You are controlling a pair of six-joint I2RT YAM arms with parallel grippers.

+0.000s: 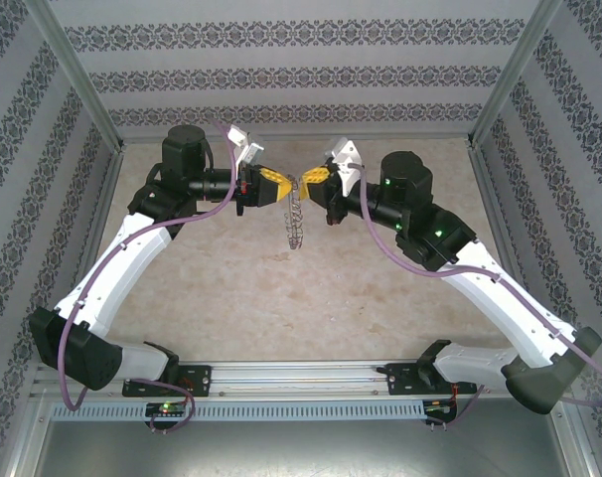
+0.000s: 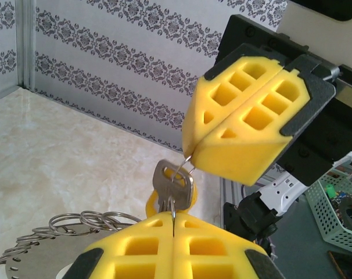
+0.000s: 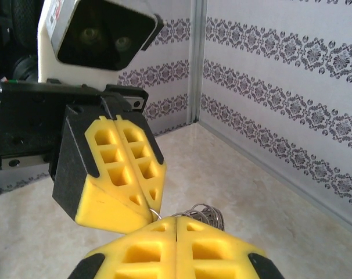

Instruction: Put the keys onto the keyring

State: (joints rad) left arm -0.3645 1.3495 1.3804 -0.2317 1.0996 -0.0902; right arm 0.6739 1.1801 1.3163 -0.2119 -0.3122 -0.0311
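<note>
Aloft, keyring wire pinched in left jaws, keyring (image 1: 296, 224) wire pinched in right jaws

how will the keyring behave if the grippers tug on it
Probably stiff as a whole: the keyring dangles as a flat metal disc with loose loops round its rim, below the left gripper and right gripper. Each wire loop looks stiff and springy, thin where it passes through the key. It is smooth metal, so it may slip from a pinch.

No legible text, small label (image 3: 58, 9) on the camera housing (image 3: 100, 35) — too blurred to read
</note>
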